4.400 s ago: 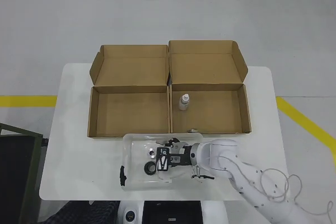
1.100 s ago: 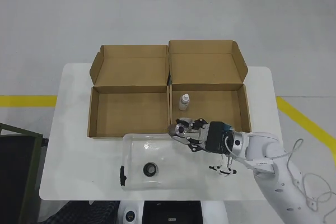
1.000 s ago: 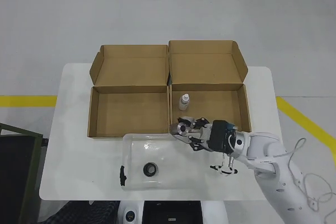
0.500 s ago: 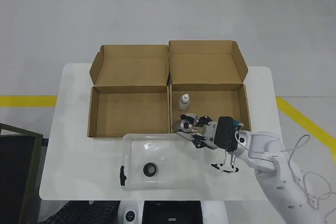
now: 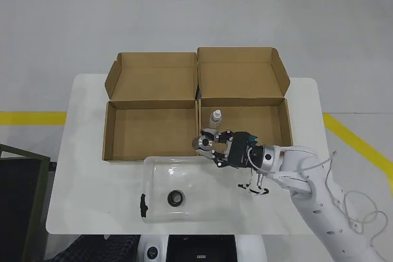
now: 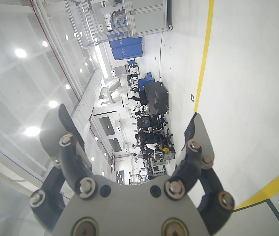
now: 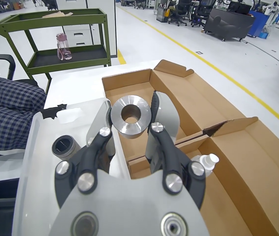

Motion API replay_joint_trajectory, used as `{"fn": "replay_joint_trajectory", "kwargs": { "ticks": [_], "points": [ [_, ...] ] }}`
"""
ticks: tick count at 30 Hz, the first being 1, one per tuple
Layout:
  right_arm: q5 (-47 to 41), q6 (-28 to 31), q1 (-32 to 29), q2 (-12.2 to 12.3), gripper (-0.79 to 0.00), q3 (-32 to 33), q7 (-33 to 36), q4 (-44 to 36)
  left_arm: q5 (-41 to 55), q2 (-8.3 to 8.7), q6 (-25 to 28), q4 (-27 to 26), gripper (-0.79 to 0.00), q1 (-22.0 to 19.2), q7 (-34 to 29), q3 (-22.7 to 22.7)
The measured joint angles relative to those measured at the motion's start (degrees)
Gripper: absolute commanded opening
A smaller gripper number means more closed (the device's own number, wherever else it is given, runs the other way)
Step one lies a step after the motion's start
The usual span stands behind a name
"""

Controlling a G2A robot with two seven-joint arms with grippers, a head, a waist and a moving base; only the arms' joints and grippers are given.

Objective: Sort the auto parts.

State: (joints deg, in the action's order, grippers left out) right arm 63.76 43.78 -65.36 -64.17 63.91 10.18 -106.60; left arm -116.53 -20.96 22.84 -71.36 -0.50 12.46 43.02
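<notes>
Steel ring [image 7: 122, 126] in right pincer [image 7: 131, 106] (above boxes [image 5: 198, 126])

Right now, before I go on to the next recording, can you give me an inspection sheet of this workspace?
Surface: white table, bearing two open cardboard boxes and a clear tray.
Job's things: metal ring held above where the left box and right box meet; small white bottle in the right box; black ring inside the clear tray.
Clutter: nothing seen.
Pincers: right pincer shut on the metal ring; left pincer open, holding nothing, facing the room.
Cables: thin cable looping beside the right arm.
Surroundings: yellow floor line; green cart.
</notes>
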Motion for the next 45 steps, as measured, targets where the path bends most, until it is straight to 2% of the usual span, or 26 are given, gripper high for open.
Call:
{"fn": "replay_joint_trajectory", "kwargs": {
  "ticks": [14,27,45],
  "points": [
    [1.1,-5.2,12.1,-2.9,-0.785,-10.6,7.3,9.2,0.0,0.00,0.0,0.0,0.000,0.0,0.0,0.0],
    [2.2,-10.3,23.9,-7.2,-0.785,-20.6,13.1,19.9,0.0,0.00,0.0,0.0,0.000,0.0,0.0,0.0],
    [3.2,-16.0,33.6,-13.6,-0.785,-29.1,14.2,33.9,0.0,0.00,0.0,0.0,0.000,0.0,0.0,0.0]
  ]
}}
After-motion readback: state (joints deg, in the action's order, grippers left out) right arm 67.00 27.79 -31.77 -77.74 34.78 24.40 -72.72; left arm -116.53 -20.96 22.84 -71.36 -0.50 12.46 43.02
